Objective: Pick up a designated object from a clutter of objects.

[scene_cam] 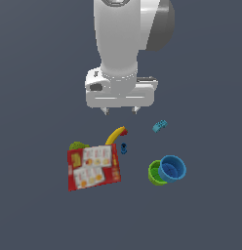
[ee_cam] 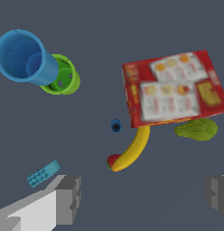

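Note:
The designated object [scene_cam: 123,148] is a tiny dark blue peg with a dark hole, standing on the grey floor just beside the yellow banana [scene_cam: 116,135] and the red printed box [scene_cam: 93,167]. The wrist view looks down on this designated object [ee_cam: 115,126], with the banana [ee_cam: 132,150] and the red box [ee_cam: 175,89] close to it. My gripper [scene_cam: 120,111] hangs open well above the clutter, its short fingertips [scene_cam: 105,111] apart with nothing between them. Both grey fingers [ee_cam: 68,199] frame the wrist view, wide apart.
A green lump [scene_cam: 79,145] peeks from behind the red box. A teal studded brick [scene_cam: 159,126] lies toward the exterior view's right. Nested green and blue cups [scene_cam: 168,170] stand upright further right of the peg. The same cups [ee_cam: 35,59] and brick [ee_cam: 44,173] appear in the wrist view.

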Available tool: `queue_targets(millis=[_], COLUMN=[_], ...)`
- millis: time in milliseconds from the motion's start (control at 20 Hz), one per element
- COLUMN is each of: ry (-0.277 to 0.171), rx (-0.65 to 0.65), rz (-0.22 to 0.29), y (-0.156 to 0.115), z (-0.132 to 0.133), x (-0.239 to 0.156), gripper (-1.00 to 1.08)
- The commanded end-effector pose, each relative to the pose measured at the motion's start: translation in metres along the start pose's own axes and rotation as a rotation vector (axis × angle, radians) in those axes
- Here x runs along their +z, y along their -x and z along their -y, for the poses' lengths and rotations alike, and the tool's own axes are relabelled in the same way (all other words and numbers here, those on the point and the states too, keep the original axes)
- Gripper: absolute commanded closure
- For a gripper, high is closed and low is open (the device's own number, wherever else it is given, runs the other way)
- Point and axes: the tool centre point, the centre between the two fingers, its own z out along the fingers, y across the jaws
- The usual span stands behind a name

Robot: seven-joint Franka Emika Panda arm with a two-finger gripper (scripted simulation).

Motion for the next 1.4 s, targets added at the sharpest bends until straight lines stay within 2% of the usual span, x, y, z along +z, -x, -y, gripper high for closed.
queue_targets(millis=[0, 350, 750, 1050, 1350], ry=[0.001, 0.004, 0.009, 0.01, 0.011], rx=[0.012, 0.077, 0.206, 0.302, 0.365], rz=[-0.001, -0.01, -0.03, -0.045, -0.055], y=[-0.002, -0.01, -0.019, -0.019, -0.016], z=[0.0, 0.002, 0.005, 0.008, 0.009], x=[0.006, 0.04, 0.107, 0.156, 0.187], gripper=[-0.92, -0.92, -0.92, -0.92, -0.92])
